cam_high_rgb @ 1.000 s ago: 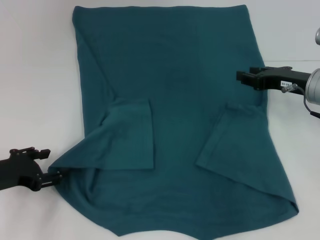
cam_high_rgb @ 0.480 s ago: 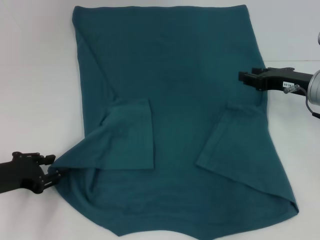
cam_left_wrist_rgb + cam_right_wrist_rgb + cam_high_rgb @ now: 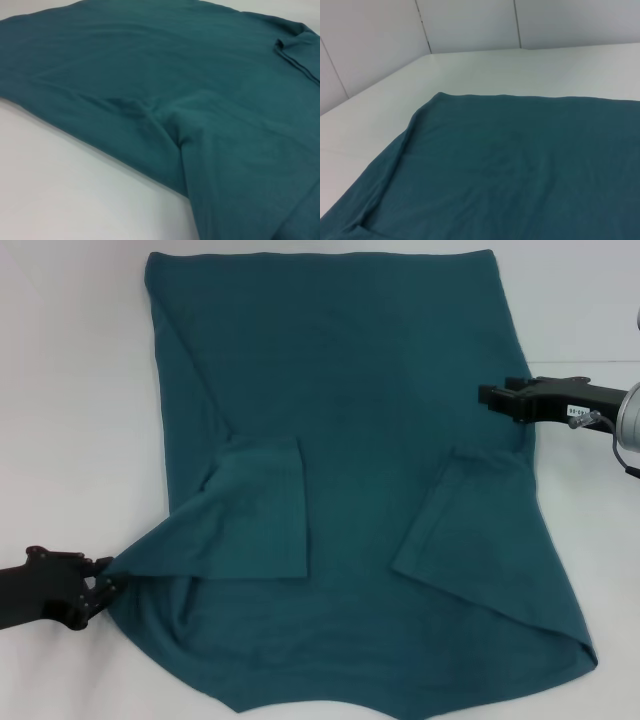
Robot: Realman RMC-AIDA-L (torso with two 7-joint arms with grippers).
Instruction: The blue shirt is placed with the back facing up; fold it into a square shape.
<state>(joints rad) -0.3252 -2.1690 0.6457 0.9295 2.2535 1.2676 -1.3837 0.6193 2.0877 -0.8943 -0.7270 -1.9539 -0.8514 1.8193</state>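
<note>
White table point(image 3: 70, 390) bears only the blue shirt point(image 3: 350, 420), both tools at its edges.

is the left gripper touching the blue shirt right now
Touching. In the head view the left gripper meets the near-left edge of the blue shirt, and the fabric lies in a slack folded corner between its fingertips.

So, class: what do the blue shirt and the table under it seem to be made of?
Blue shirt: apparently soft matte knit fabric; it drapes and creases where the left tool is closing on its edge. Table: smooth white hard surface, perhaps laminate; hard to say.
</note>
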